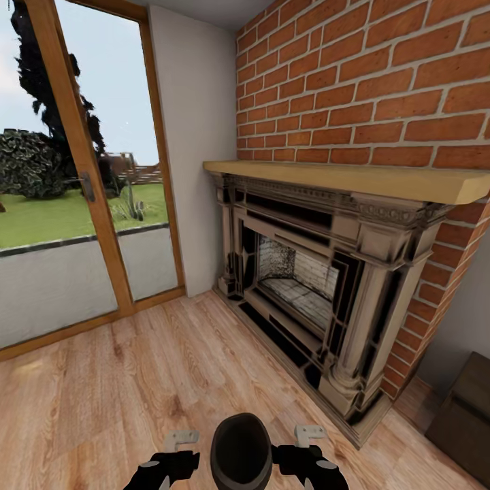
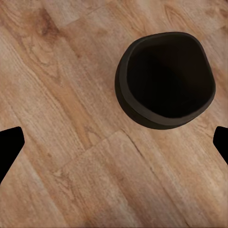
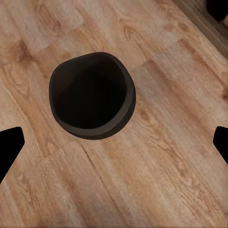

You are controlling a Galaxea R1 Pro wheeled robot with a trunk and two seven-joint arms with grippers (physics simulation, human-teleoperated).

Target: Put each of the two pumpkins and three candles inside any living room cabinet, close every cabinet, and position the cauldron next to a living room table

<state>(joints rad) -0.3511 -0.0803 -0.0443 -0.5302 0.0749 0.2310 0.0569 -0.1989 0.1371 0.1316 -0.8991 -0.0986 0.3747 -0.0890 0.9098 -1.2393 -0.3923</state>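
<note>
Red brick wall [image 1: 381, 75] rises behind ornate stone fireplace [image 1: 320, 286], pale wood mantel [image 1: 354, 178] on top. Timber-framed glass door [image 1: 75, 184] opens onto lawn. Warm plank floor [image 1: 102, 401], visible grain. Dark brown boxy furniture [image 1: 466, 408] at far right edge. Cauldron [image 1: 241, 452], round, matte black, hollow, upright on floor between both arms near camera. Left tool [image 1: 180, 439] and right tool [image 1: 309, 431] flank cauldron, apart from it; both spread wide, black fingertips [image 2: 9, 147] at wrist-view edges.
</note>
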